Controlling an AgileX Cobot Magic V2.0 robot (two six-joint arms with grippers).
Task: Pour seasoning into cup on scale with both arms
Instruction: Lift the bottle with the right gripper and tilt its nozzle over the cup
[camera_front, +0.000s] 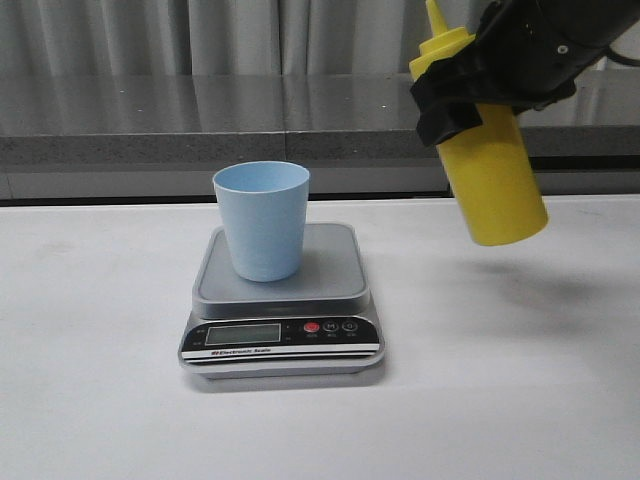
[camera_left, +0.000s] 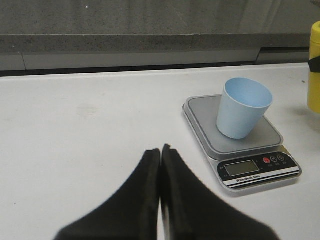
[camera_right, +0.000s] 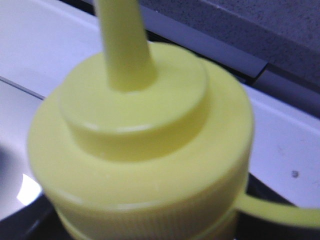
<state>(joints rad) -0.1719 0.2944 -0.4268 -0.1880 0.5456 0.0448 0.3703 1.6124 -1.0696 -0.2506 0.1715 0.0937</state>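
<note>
The yellow seasoning bottle (camera_front: 493, 190) hangs in the air right of the scale, slightly tilted, nozzle up. My right gripper (camera_front: 455, 100) is shut on its upper body below the cap. In the right wrist view the bottle's cap and nozzle (camera_right: 140, 130) fill the picture and hide the fingers. The light blue cup (camera_front: 262, 220) stands upright and looks empty on the scale (camera_front: 330, 285). My left gripper (camera_left: 160, 150) is shut on nothing, high over the bare table left of the scale (camera_left: 250, 142) and cup (camera_left: 242, 107). The left arm is outside the front view.
A grey ledge (camera_front: 200, 150) and curtains run behind the white table (camera_front: 100, 400). The scale's black front panel with display and red button (camera_front: 311, 327) faces me. The bottle's edge (camera_left: 314, 70) shows at the border of the left wrist view.
</note>
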